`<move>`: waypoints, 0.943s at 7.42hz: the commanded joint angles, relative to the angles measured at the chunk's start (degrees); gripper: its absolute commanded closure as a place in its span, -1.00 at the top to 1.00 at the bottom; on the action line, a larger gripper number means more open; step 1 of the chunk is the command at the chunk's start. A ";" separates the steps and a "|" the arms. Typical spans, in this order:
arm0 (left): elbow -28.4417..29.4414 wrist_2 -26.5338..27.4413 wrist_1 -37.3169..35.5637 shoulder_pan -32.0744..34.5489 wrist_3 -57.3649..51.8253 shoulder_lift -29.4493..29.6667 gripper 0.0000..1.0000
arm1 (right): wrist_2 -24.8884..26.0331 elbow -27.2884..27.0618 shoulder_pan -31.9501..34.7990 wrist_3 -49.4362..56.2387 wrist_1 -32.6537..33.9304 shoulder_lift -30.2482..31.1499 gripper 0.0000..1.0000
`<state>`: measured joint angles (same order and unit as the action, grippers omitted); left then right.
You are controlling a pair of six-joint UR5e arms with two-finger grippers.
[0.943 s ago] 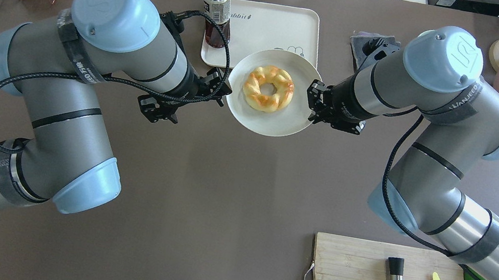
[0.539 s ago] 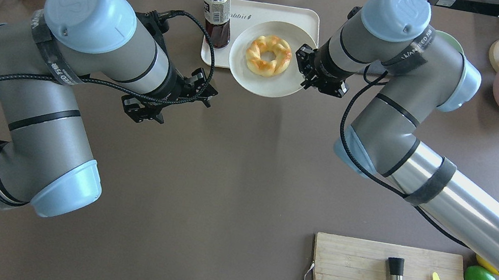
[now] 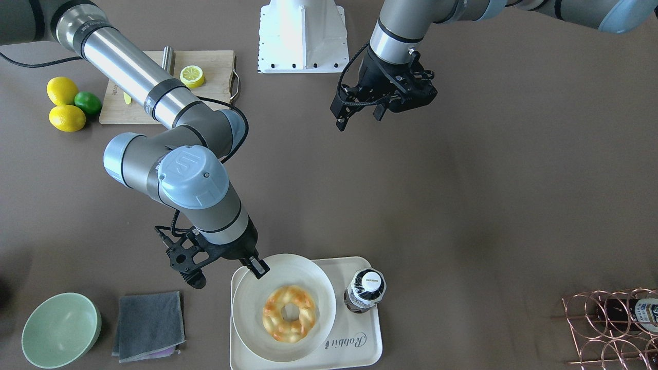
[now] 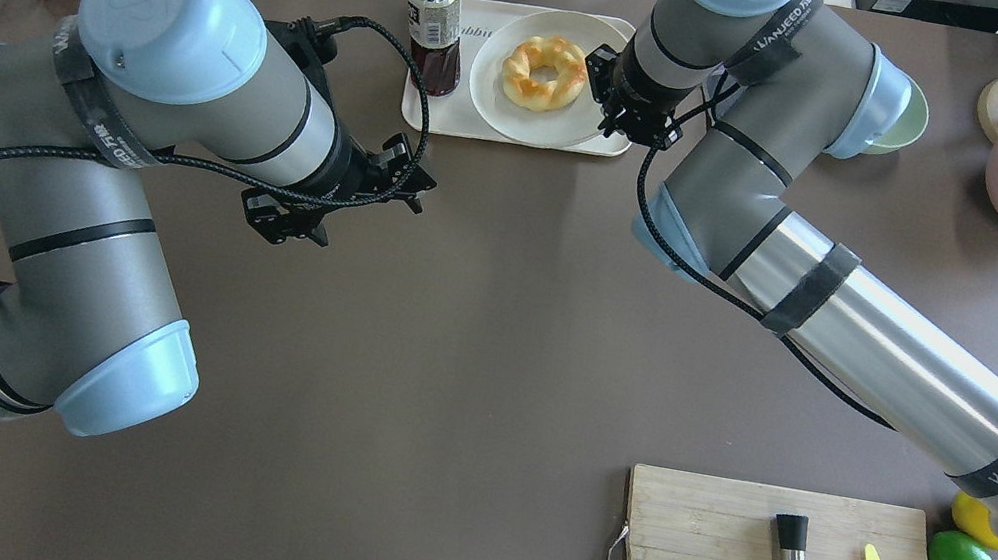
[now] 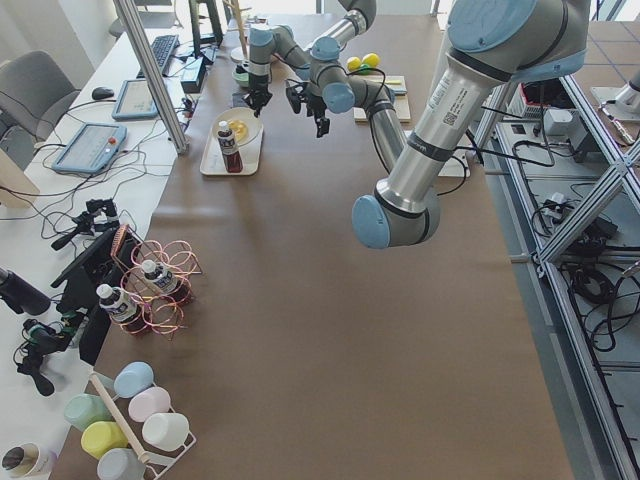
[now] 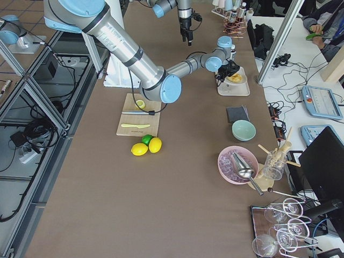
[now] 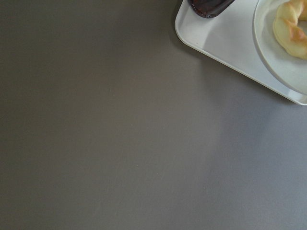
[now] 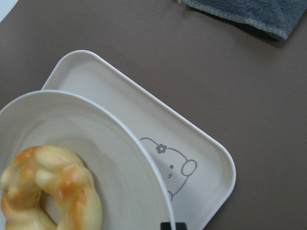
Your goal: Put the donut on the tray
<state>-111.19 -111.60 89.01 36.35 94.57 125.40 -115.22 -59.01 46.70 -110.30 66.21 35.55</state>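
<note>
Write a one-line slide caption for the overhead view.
Right gripper grips the rim of a plate carrying the donut over the tray, beside a bottle; left gripper hangs open nearby.

Golden donut (image 4: 545,72) lies flat on plate (image 4: 525,124) over cream tray (image 4: 433,113).

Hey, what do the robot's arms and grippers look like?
Both arms are grey and silver tubes with pale blue joint caps bearing a logo, and black bands with white lettering. A black cable loops along the left arm and right arm alike. The left gripper and right gripper are black, two-fingered.
</note>
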 commanded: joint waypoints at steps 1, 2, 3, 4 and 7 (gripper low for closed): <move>-3.13 -0.02 -0.15 0.92 -1.04 -2.94 0.96 | 2.62 8.37 -0.38 -6.42 -4.85 -3.82 -1.00; -3.67 -0.11 -0.15 1.36 -4.18 -4.01 0.96 | 2.72 9.34 -0.82 -6.34 -5.30 -3.74 -1.00; -4.38 -0.20 -0.24 2.32 -7.61 -6.29 0.96 | 4.02 9.61 -1.95 -6.33 -6.17 -3.74 -1.00; -4.47 -0.37 -0.24 3.89 -11.56 -7.70 0.96 | 4.21 9.52 -2.57 -6.42 -6.88 -3.91 -1.00; -6.83 -0.73 -0.24 7.59 -23.77 -15.15 0.96 | 4.56 9.35 -2.58 -7.39 -8.20 -3.65 -0.31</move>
<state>-116.17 -112.12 88.77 42.23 77.70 114.75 -111.00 -49.54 44.06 -117.64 58.37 31.67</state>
